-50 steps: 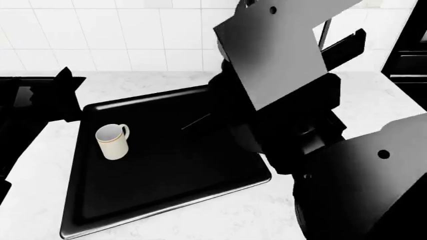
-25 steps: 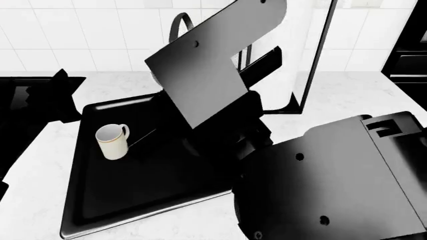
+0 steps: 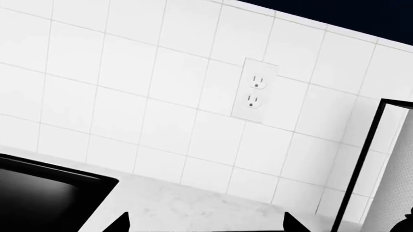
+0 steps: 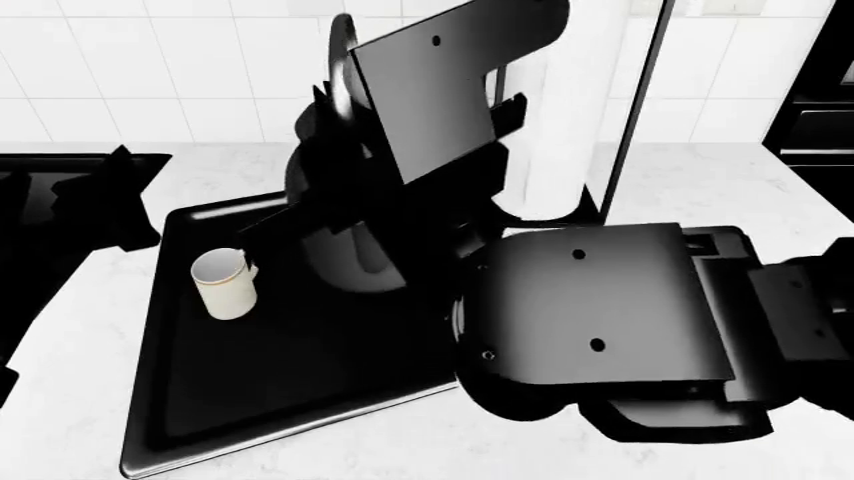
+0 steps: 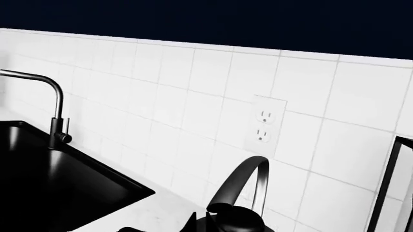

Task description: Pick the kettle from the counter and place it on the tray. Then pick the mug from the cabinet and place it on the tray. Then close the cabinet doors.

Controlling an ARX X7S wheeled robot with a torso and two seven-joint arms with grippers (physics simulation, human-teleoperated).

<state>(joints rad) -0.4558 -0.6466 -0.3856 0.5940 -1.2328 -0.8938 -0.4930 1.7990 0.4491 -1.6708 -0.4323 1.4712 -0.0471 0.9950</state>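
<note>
The glossy black tray [image 4: 200,400] lies on the white counter [image 4: 747,190]. The cream mug [image 4: 224,283] stands upright on the tray's left part. The kettle [image 4: 350,255], dark in shade, is over the tray's back part to the right of the mug; whether its base touches the tray is hidden. Its arched handle [image 5: 248,169] rises in front of the tiles. My right gripper [image 4: 324,175] is at the kettle's top, its fingertips nearly together [image 5: 200,220] beside the lid. My left gripper [image 4: 127,185] hangs left of the tray, open and empty [image 3: 206,224].
A black sink basin [image 5: 58,179] with a faucet [image 5: 55,111] lies left of the kettle. A paper towel roll in a black holder [image 4: 638,110] stands behind the tray's right side. My right arm's big links [image 4: 601,320] cover the tray's right corner. A wall outlet [image 3: 255,92] is on the tiles.
My right arm has swung left and the kettle came with it, from hidden behind the arm to the tray's back part. The mug and left gripper have stayed put.
</note>
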